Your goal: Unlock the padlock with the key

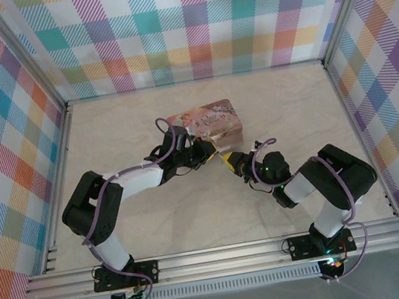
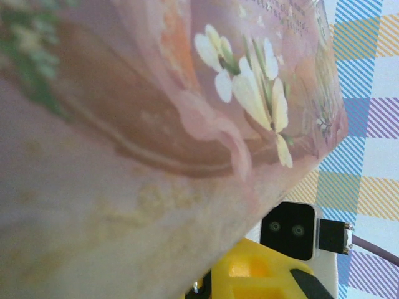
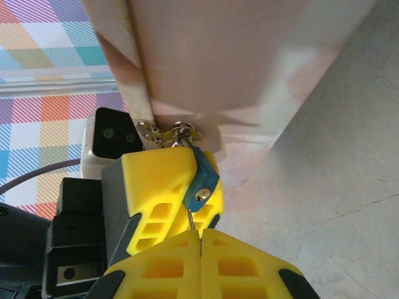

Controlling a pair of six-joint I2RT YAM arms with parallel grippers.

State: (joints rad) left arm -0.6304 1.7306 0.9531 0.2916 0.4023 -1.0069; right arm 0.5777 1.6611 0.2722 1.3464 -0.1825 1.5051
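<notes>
Padlock was tiny: blue plastic-looking body, thin shiny metal shackle, round brass-toned keyhole on its bottom face. It hung from the small silver hasp on the front wall of the tin, near the table's middle, between the two grippers.

Key was a thin pale metal shaft. Only a short length showed, running from the right fingertips up to the keyhole. Couldn't tell how deep it sat.

Right gripper had chunky yellow ribbed plastic fingers, pressed together and pinching the key.

Left gripper had the same yellow blocky fingers with cut-out slots. It clamped the padlock body from the side, one finger in front and one behind.

The tin was flat and rectangular with rounded corners. It had a glossy pink lid printed with white flowers and a plain pale side wall. It rested on the table, a smooth cream top with faint marble veining.

The walls were flat panels of pastel plaid. The arms were black and white, with purple cables.
</notes>
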